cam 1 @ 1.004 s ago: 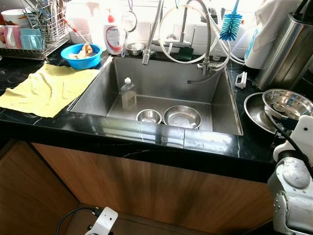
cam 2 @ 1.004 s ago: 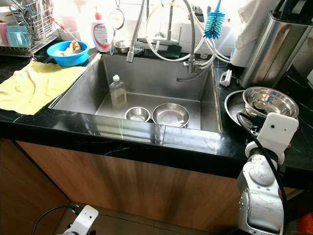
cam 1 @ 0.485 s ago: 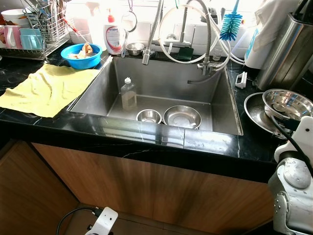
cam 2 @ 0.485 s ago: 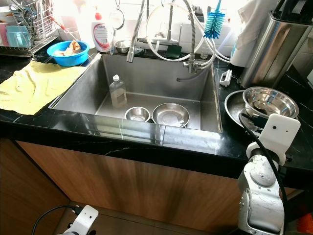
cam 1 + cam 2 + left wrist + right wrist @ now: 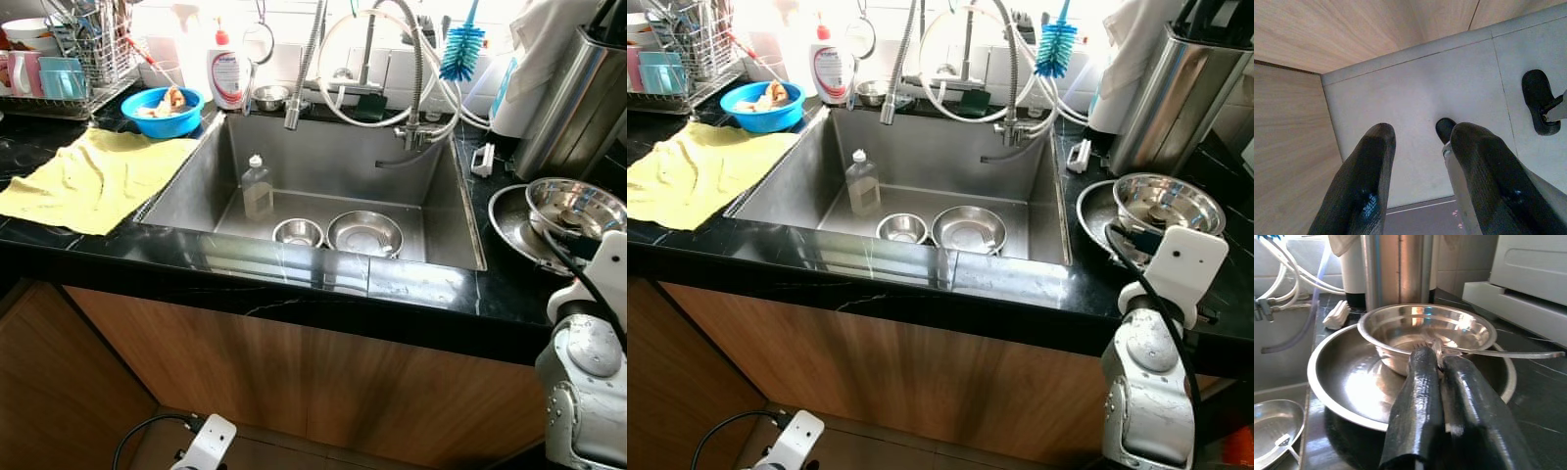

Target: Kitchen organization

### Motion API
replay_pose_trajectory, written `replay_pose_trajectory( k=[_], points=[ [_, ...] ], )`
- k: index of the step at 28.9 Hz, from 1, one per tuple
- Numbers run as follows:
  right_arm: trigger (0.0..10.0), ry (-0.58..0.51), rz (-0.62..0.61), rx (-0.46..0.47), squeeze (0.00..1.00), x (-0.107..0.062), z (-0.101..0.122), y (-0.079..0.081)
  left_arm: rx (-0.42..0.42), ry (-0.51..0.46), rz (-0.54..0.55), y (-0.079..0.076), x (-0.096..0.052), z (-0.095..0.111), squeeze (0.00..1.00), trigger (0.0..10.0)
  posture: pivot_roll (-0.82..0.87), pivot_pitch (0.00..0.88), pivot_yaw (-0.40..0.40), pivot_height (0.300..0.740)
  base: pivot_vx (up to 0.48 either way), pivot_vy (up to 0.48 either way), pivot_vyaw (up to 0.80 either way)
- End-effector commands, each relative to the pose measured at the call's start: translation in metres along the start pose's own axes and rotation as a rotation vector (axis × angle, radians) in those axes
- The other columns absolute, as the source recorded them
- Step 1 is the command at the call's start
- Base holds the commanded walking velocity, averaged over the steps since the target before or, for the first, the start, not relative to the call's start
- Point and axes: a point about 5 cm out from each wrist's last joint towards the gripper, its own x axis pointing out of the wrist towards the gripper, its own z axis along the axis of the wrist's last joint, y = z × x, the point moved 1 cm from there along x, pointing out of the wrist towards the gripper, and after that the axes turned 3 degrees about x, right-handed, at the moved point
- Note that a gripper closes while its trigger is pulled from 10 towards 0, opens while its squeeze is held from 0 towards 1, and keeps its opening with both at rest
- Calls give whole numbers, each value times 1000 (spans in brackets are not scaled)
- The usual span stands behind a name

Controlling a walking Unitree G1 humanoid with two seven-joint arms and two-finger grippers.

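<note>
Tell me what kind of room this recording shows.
A home kitchen, at the washing-up spot: a steel sink with bowls in it, a dish rack on the black counter, and a pull-down tap.

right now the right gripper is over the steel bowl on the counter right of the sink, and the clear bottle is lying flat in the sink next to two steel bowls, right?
Not quite: the clear bottle stands upright in the sink, as the left eye view shows. The rest holds: it is beside two steel bowls, and the right gripper is at the steel bowl on the counter right of the sink.
</note>
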Motion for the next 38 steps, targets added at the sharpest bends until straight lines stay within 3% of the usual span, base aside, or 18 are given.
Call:
replay_pose_trajectory(
  k=[1, 8, 10, 11, 12, 13, 20, 24, 28, 29, 34, 38],
  points=[
    [0, -17, 0, 11, 0, 1, 4, 0, 26, 7, -7, 0, 0, -2, 0, 10000, -147, 12, -37, 740, 0, 0, 0],
    [0, -60, 26, 23, 0, 2, 11, 3, 28, 7, -8, 0, 0, -2, 0, 10000, -148, 7, -37, 740, 0, 0, 0],
    [549, -79, 41, 30, 0, 2, 15, 6, 29, 7, -8, 0, 0, -2, 0, 10000, -148, 5, -37, 740, 0, 0, 0],
    [3451, -86, 45, 33, 0, 2, 16, 7, 29, 7, -8, 0, 0, -2, 0, 10000, -148, 5, -37, 740, 0, 0, 0],
    [8431, -104, 50, 39, 0, 2, 19, 9, 29, 7, -8, 0, 0, -2, 0, 10000, -148, 2, -37, 740, 0, 0, 0],
    [10000, -113, 52, 41, 0, 2, 21, 9, 28, 7, -8, 0, 0, -2, 0, 10000, -148, 2, -37, 740, 0, 0, 0],
    [10000, -176, 88, 44, 0, 1, 31, 13, 30, 8, -9, -1, 0, -2, 0, 10000, -150, 0, -38, 740, 0, 0, 0],
    [10000, -231, 197, 7, 0, -4, 39, 29, 31, 8, -9, -1, 0, -3, 0, 10000, -151, 0, -38, 740, 0, 0, 0],
    [10000, -265, 389, -13, 0, -15, 45, 58, 30, 7, -8, -1, 0, -3, 0, 10000, -150, 0, -39, 740, 0, 0, 0],
    [10000, -265, 389, -13, 0, -15, 45, 58, 30, 7, -8, -1, 0, -3, 0, 10000, -150, 0, -39, 740, 0, 0, 0],
    [10000, -171, 715, -22, 0, -35, 29, 93, 27, 7, -7, -1, 0, -2, 0, 10000, -149, 0, -43, 740, 0, 0, 0],
    [10000, -79, 795, -6, 0, -37, 18, 99, 25, 6, -6, -1, 0, -2, 0, 10000, -148, 2, -43, 740, 0, 0, 0]
  ],
)
